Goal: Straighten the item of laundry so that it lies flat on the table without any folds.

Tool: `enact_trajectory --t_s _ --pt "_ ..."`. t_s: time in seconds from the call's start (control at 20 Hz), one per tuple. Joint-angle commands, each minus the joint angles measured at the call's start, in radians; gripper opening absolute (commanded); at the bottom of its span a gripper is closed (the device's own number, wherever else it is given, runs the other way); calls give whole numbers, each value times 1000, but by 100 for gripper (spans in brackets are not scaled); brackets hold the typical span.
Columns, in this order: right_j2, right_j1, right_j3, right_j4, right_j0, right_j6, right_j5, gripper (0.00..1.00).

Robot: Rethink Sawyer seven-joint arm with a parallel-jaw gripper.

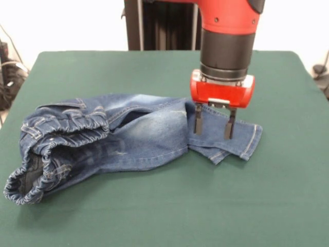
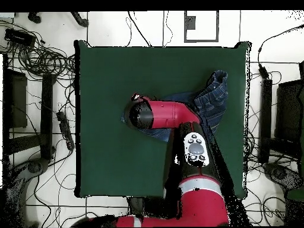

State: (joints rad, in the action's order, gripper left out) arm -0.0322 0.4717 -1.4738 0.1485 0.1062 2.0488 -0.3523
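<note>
The blue denim jeans lie bunched on the green table. The elasticated waistband is folded over at the left and the leg ends are doubled up at the right. My gripper hangs straight down over the leg ends, open, with its fingertips a little above the cloth and nothing between them. In the overhead view my arm covers most of the jeans, the waist end shows at the table's right and parts of the legs show around the arm, and the gripper is hidden under the wrist.
The robot's pedestal stands at the table's far edge. In the overhead view cables and dark equipment lie on the floor around the table. Wide bare green top surrounds the jeans.
</note>
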Motion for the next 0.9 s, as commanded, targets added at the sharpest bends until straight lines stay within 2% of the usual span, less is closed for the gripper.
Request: enact_trajectory --t_s 0.05,0.45,0.9 --pt "14 -58 -42 -77 -71 236 19 100" --pt "36 -82 -28 -117 -105 240 33 100" --pt "65 -238 84 -165 -140 235 126 100"
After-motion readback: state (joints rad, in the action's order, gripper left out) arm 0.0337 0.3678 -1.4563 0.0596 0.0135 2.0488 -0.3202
